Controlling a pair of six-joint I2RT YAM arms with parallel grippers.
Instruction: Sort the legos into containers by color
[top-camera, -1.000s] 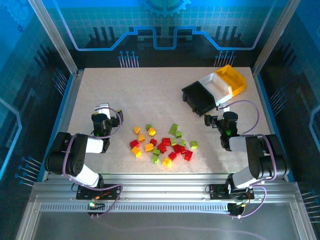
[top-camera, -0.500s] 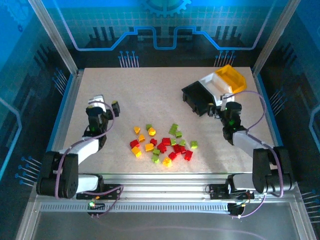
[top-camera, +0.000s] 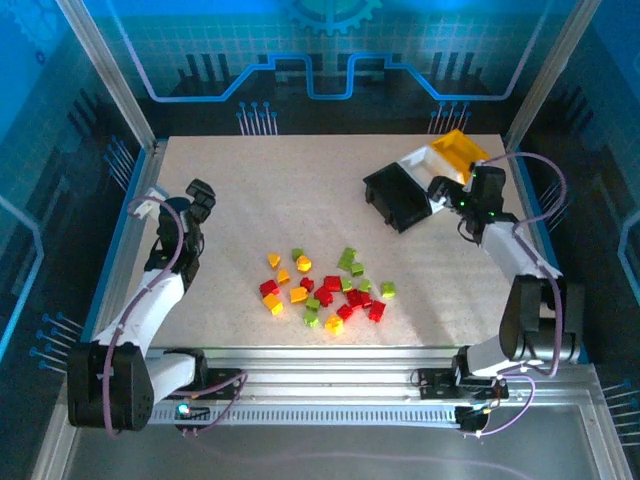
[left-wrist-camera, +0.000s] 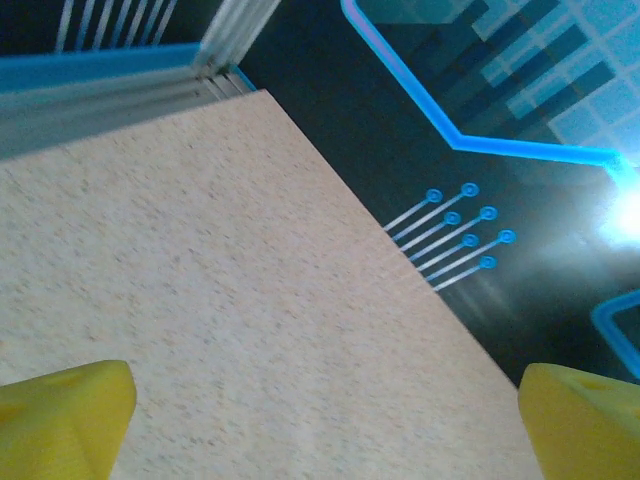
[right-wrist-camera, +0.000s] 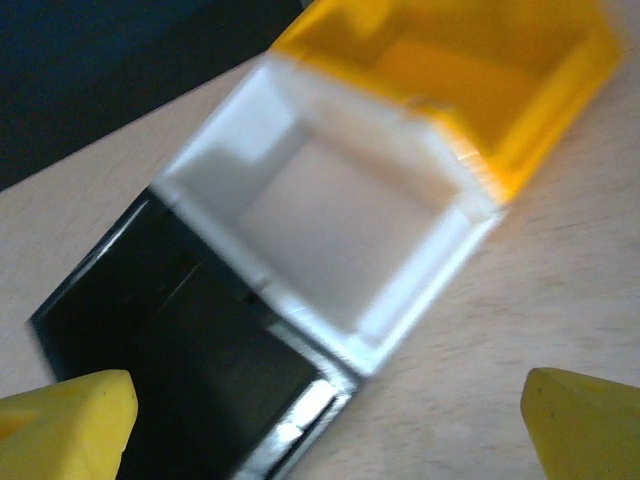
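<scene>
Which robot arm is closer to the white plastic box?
Right. The right end effector hovers beside the white rectangular plastic bin; the left end effector is far away near the left edge of the table.

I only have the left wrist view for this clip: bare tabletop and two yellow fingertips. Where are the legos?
Observer: The legos lie in a loose cluster at the near centre of the table.
Operator: And the containers?
Observer: The black bin, white bin and yellow bin sit in a touching diagonal row at the far right.
Operator: Anything sorted yet?
Observer: The white and yellow bins look empty in the right wrist view; the right fingers are spread open facing the row.
</scene>
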